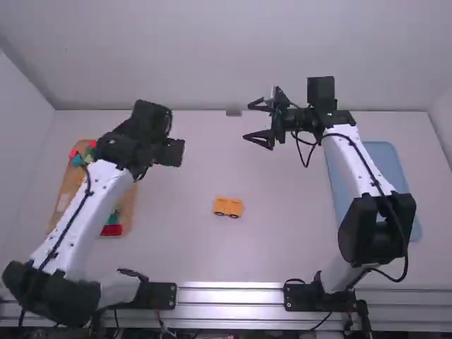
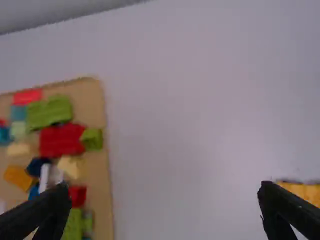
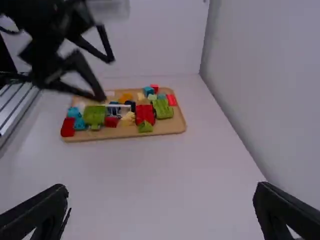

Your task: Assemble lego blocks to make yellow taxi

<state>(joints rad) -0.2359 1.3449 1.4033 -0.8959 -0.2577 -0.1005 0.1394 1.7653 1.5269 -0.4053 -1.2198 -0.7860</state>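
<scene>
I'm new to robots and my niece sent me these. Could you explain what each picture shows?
Two white robot arms with black joints work at a white table. One camera looks down from above and behind; the others ride on each arm's wrist.

A wooden tray of coloured toy blocks lies on the left, a light-blue tray on the right. Between them sits a small orange-yellow block vehicle with dark wheels. The left gripper and right gripper are open, holding nothing.

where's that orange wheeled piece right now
In the high view, the orange wheeled piece sits on the table between the two arms, right of the wooden tray.
</scene>
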